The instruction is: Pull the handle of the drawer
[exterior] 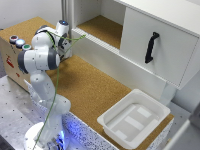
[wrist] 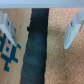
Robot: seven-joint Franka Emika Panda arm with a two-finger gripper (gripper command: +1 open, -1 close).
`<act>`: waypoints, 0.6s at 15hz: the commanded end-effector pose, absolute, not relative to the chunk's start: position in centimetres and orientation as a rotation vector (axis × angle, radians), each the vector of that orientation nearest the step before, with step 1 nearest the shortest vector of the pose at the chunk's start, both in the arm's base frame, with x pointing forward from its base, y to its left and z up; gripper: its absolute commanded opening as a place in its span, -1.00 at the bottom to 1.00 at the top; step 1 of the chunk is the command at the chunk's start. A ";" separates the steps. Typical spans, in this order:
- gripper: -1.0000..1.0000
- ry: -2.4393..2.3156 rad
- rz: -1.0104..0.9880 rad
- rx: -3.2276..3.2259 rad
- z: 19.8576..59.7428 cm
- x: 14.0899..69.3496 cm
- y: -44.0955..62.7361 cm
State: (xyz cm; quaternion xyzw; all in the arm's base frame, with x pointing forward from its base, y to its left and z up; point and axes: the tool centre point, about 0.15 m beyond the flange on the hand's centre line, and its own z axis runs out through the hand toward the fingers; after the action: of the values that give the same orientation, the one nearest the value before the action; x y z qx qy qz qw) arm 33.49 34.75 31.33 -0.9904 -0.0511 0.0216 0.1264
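hiding behind the arm [exterior: 42, 57], jaws stand apart, blurred.

You see one cabinet door, one black handle [exterior: 151, 47], one white tray [exterior: 134, 118], and seemingly three buttons [exterior: 19, 43].

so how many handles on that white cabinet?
1: a black handle on the white cabinet door, at the exterior view's right. Others may be hidden.
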 end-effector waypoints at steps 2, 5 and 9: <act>-1.00 -0.156 0.020 -2.778 28.8 33.7 34.5; -1.00 -0.153 -0.011 -2.764 29.4 34.3 34.3; -1.00 -0.161 -0.051 -2.736 30.3 34.8 34.4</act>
State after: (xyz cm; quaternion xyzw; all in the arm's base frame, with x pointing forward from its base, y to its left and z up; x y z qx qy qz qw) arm 34.45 35.00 31.10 -0.9885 -0.0513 0.0033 0.1424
